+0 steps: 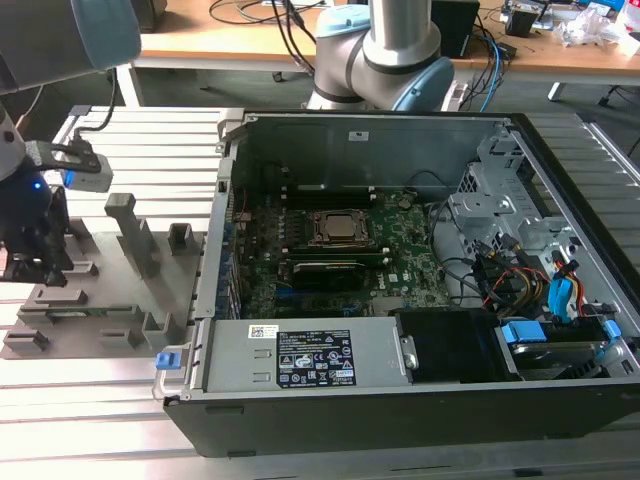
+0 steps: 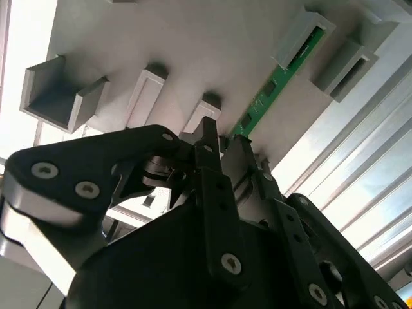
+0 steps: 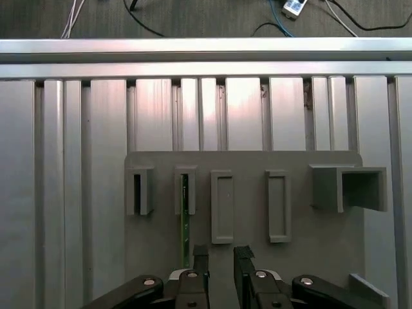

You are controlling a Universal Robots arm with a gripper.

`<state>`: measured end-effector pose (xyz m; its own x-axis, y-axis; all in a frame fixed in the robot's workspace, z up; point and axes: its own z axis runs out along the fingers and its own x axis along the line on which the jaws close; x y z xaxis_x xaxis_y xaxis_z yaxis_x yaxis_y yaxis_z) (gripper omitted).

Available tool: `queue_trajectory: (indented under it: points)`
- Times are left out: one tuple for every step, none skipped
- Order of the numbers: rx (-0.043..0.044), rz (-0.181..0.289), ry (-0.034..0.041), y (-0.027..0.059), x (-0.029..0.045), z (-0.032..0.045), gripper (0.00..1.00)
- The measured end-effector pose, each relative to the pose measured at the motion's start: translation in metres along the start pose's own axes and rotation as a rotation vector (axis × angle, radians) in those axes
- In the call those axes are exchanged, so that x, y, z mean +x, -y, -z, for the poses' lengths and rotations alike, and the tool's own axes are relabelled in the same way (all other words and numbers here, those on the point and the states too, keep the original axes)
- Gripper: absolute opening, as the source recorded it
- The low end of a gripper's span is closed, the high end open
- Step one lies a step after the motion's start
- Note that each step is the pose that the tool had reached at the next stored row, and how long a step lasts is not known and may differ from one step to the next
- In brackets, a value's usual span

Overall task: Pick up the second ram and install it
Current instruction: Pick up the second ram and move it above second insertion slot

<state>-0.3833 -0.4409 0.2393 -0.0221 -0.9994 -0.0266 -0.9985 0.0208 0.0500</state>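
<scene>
**Nearly beside the stick, end effector empty**

Exterior view: the end effector (image 1: 35, 268) hangs low over the grey holder plate (image 1: 105, 300) at the exterior view's left, well apart from the computer case (image 1: 350, 130).

First wrist view: the second ram (image 3: 185, 222) stands on edge in a slot. Its long axis points toward the fingers, and it lies just beside one finger, outside their narrow empty gap.

Second wrist view: its near end seems to meet a fingertip, though I cannot tell if they touch.
</scene>
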Motion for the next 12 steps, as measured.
queue_trajectory:
  points:
    - [-0.0003, 0.003, -0.0008, 0.0029, 0.0036, -0.0036, 0.3]
    - [-0.0005, 0.004, -0.0016, 0.0057, 0.0056, -0.0058, 0.3]
    - [-0.0008, 0.006, -0.0026, 0.0104, 0.0077, -0.0088, 0.3]
    - [-0.0011, 0.008, -0.0034, 0.0152, 0.0094, -0.012, 0.3]
    - [-0.0012, 0.009, -0.0042, 0.0177, 0.0116, -0.0149, 0.3]
    - [-0.0012, 0.01, -0.0045, 0.0184, 0.015, -0.0176, 0.3]
    - [-0.0009, 0.011, -0.0044, 0.0189, 0.0196, -0.0241, 0.3]
    - [-0.0012, 0.012, -0.0036, 0.019, 0.0201, -0.0278, 0.3]
    - [-0.0012, 0.013, -0.0035, 0.0192, 0.0204, -0.0306, 0.3]
    - [-0.0013, 0.014, -0.0033, 0.0193, 0.0205, -0.0336, 0.3]
    - [-0.0014, 0.015, -0.0024, 0.0194, 0.0206, -0.0352, 0.3]
    - [-0.0016, 0.016, 0.0005, 0.0195, 0.0207, -0.036, 0.3]
